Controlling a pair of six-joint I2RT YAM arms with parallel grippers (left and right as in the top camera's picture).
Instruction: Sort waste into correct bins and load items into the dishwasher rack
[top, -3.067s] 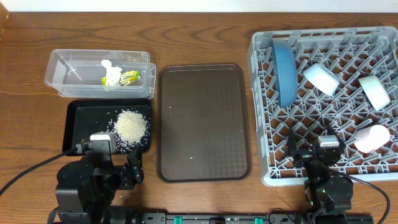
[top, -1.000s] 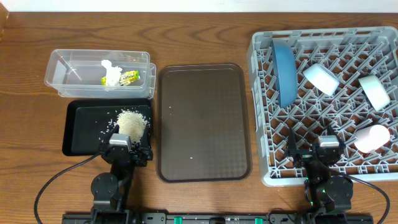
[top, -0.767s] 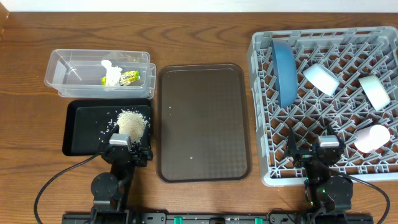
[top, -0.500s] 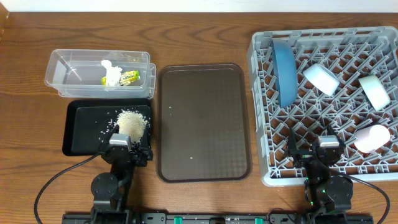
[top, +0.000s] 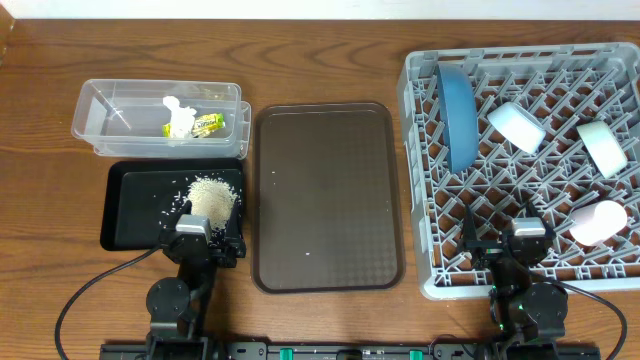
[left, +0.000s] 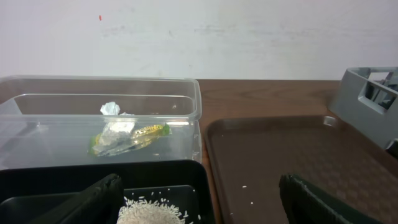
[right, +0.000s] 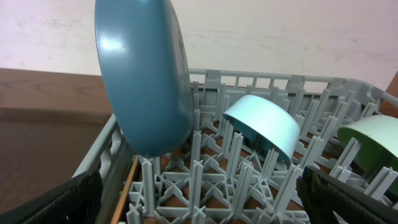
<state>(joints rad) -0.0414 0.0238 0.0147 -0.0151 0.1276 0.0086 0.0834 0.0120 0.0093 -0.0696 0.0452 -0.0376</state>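
Observation:
The clear tub (top: 100, 95) holds the white tissue (top: 178, 117) and the yellow-green wrapper (top: 207, 124). The black tray (top: 135, 205) holds the rice heap (top: 212, 195). My left gripper (top: 205, 245) is open and empty at that tray's front edge, with the rice (left: 149, 211) well below its fingers (left: 199, 202). The grey rack (top: 415, 180) holds the dark-blue plate (top: 458, 115) on edge, the light-blue bowl (top: 516, 125), the mint bowl (top: 602, 145) and the cup (top: 597, 220). My right gripper (top: 505, 250) is open and empty over the rack's front. The chopstick (right: 126, 186) lies by the rack's left wall.
The flat brown serving tray (top: 325, 195) lies between the bins and the rack, with a few stray grains on it. The rack's upright pegs (right: 249, 180) stand close in front of my right gripper (right: 199, 199). A pale wall is behind the table.
Since three seconds ago my left arm has changed pose and its gripper now sits at the black tray's front edge. Nothing has moved in the last second.

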